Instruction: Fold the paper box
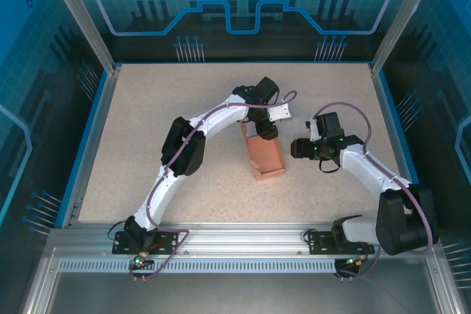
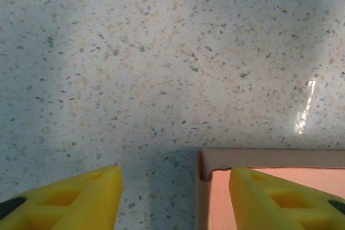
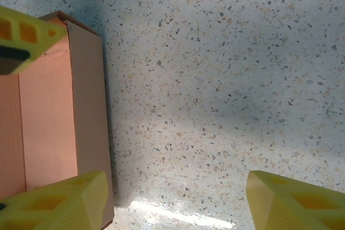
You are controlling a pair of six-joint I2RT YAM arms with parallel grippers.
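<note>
A: Paper box (image 1: 266, 158), how far along?

B: Mostly formed, I'd say. It sits mid-table (image 1: 147, 123), between the two arm ends, as a narrow rectangular box with its walls up. Seen from the right wrist, the pink inside is open, with one long wall standing beside it. So the body is folded and the top isn't closed. Can't tell which flaps are left to tuck.

A: Left gripper?

B: Left gripper (image 1: 266, 131) hangs over the far end of the box. Jaws are partly apart with nothing pinched. In its wrist view the fingers (image 2: 70, 203) straddle a corner of the box wall. One is outside over bare table, the other over the pink inside. There's a visible gap on the outer side of the wall. Can't confirm contact on the inner side.

A: Right gripper?

B: Right gripper (image 1: 296, 148) is just beside the box's right side, low over the table. Jaws are wide, with only bare table between them, and it holds nothing. The finger (image 3: 54, 203) nearer the box overlaps the box's edge in the wrist view. Can't tell whether it's touching or just above.

A: So what's left?

B: My read is closing the open face. Thin card, so that wall would buckle if it's squeezed off-square.
</note>
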